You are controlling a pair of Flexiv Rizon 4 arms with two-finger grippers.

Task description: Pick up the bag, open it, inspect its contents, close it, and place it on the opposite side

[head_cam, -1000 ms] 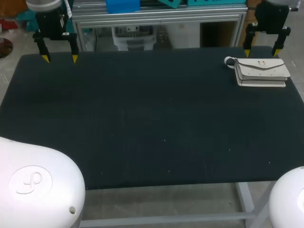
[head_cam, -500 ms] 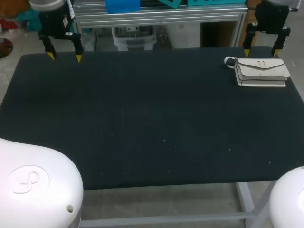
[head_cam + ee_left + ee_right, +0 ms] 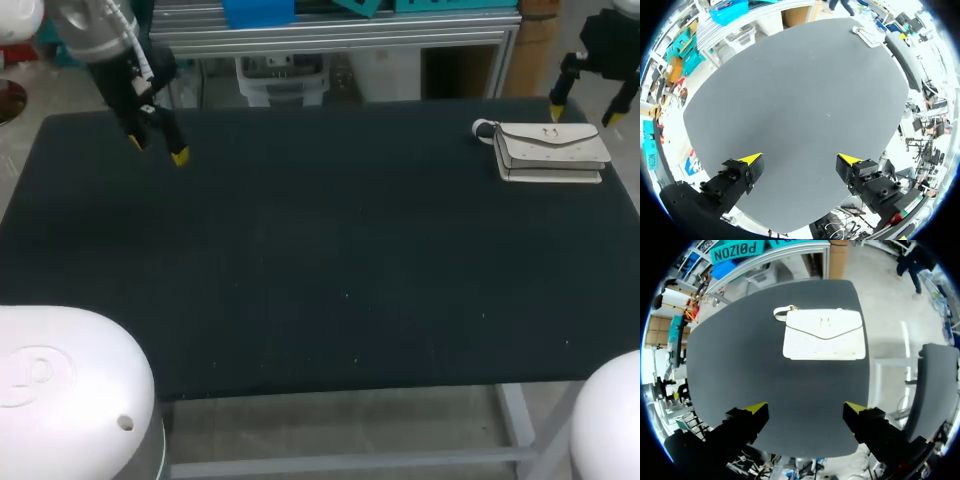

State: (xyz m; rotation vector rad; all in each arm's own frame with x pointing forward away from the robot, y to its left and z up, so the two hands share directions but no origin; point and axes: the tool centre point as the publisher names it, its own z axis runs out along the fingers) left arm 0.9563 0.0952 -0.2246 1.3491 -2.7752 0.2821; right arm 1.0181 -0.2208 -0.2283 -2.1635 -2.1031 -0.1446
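L gripper (image 3: 157, 150) sits further in over table's (image 3: 300, 260) far-left corner & twisted vs 1 s ago, R gripper (image 3: 582, 116) further right, both w/ fingers wide apart & empty, while white bag (image 3: 552, 152) lies flat, closed, unmoved at far right near R gripper.

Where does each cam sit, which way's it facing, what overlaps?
Head view: above and behind the robot, looking down on the table; shows left gripper, right gripper, white arm housings.
Left wrist view: on the left wrist, looking past its own open fingers across the table; bag far ahead.
Right wrist view: on the right wrist, looking down; bag just ahead of its open fingers.
Shared: all three show the bag.
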